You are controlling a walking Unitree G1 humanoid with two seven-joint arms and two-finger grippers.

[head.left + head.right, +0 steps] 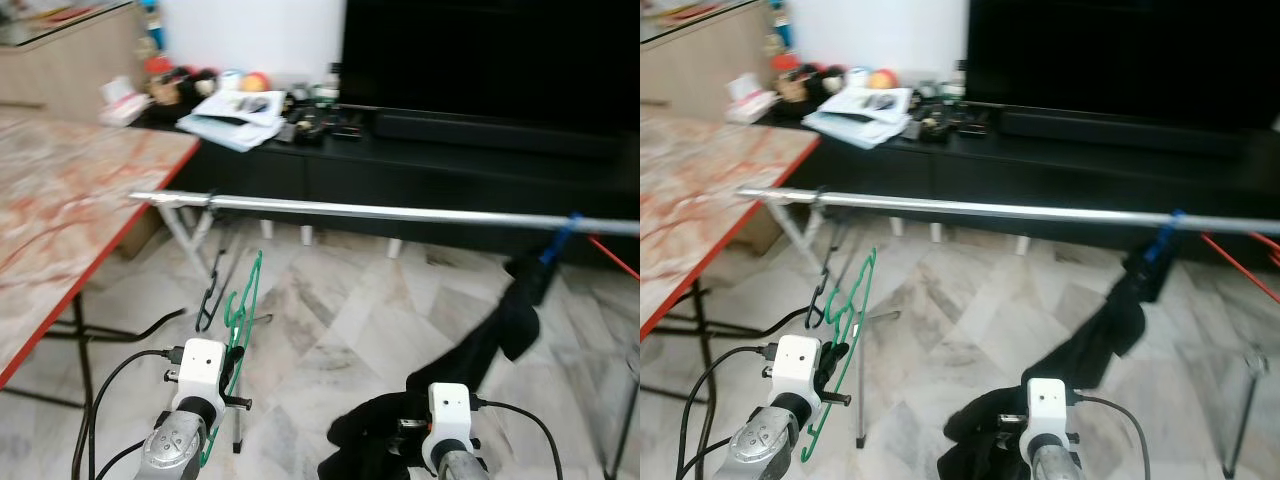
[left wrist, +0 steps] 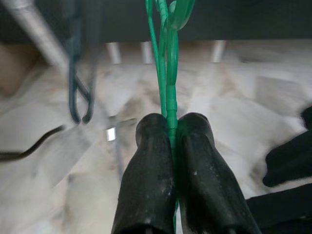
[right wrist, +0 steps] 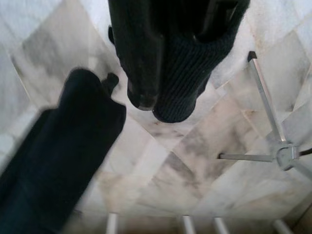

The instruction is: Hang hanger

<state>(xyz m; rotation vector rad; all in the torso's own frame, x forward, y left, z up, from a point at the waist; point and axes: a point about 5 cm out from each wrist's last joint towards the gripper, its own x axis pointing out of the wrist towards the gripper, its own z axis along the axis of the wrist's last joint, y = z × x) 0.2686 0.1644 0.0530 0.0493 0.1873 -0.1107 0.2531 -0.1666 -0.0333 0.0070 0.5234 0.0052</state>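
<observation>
- Across the frame, a silver rail (image 1: 400, 212) runs roughly level, from near the marble-top table (image 1: 60, 200) on the robot's left out past the right edge.
- Green hanger (image 1: 243, 305) is below the rail's left part, not touching it, tilted edge-on; hook end points up toward the rail.
- Left gripper (image 2: 171, 127) has both black fingers (image 2: 146, 185) closed tight on the green hanger's thin wire; the wire runs up out of the seam between them.
- A black hanger (image 1: 212, 290) already hangs from the rail near its left end, just beside the green one, toward the table.
- Right gripper (image 3: 168, 105) is low, right of centre, over a dark garment (image 1: 385, 425); its fingers are wrapped in the black knit fabric. Can't tell if they're together or apart.
- A black cloth (image 1: 510, 310) hangs off the rail's right part from a blue hanger (image 1: 560, 240) and trails down to the floor.
- Marble-pattern tile floor (image 1: 330, 320) below; the rail stand's metal legs (image 3: 273, 146) sit on it.
- Behind: a low black TV cabinet (image 1: 420, 160) with a dark TV (image 1: 490, 60) on it, papers (image 1: 235, 115) and small clutter at its left end.
</observation>
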